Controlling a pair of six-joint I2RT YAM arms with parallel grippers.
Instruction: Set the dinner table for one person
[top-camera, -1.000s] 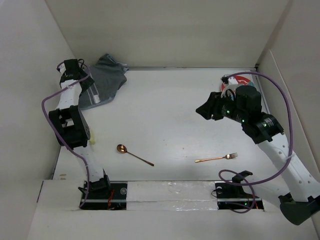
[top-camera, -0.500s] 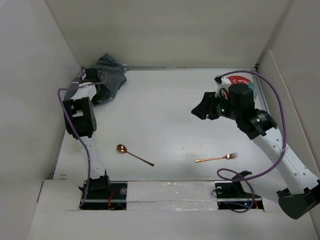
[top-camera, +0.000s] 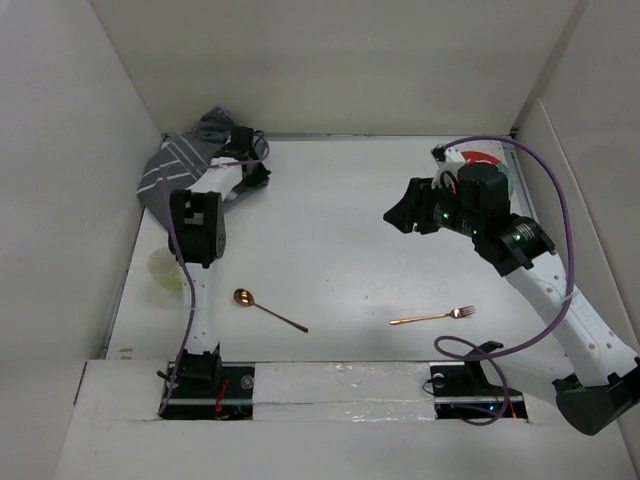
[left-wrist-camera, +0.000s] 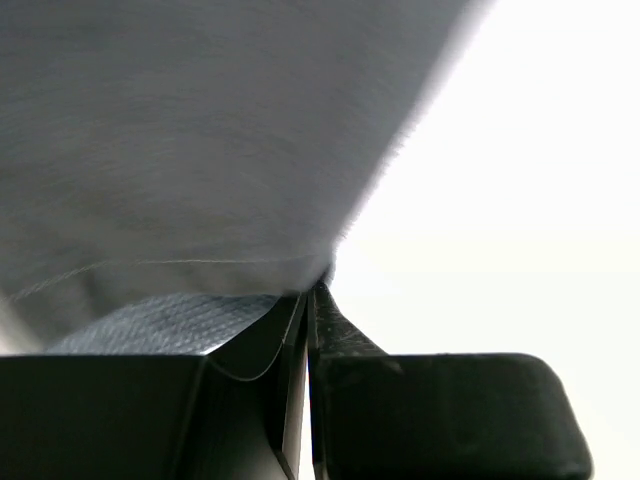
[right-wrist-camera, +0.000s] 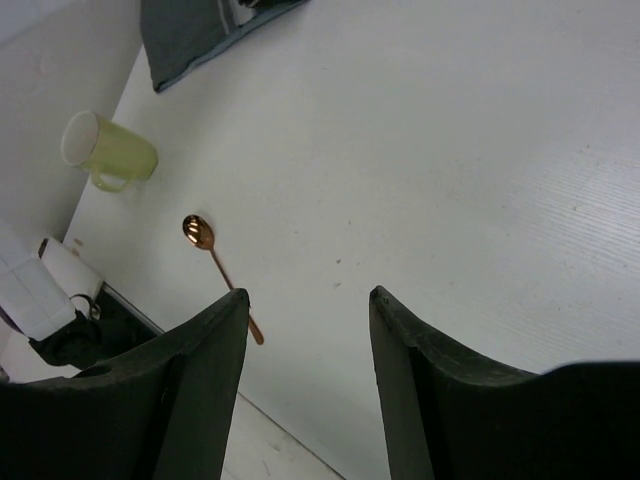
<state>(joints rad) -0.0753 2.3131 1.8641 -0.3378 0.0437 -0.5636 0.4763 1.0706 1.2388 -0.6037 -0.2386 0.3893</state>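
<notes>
Top: overhead, whole table (top-camera: 340, 225); left wrist: tight on placemat (left-wrist-camera: 200, 150); right wrist: oblique — shares spoon (right-wrist-camera: 215, 262).

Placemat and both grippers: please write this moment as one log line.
left gripper: shut on placemat | right gripper: open, empty | spoon, fork: lying on dinner table

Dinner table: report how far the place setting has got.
Done: nothing laid yet. In hand: the left gripper is shut on the striped placemat, bunched in the far left corner of the dinner table. The right gripper hangs open and empty. To do: spread the placemat, then bring in the plate from the far right corner, the mug by the left wall, and the spoon and fork near the front.
</notes>
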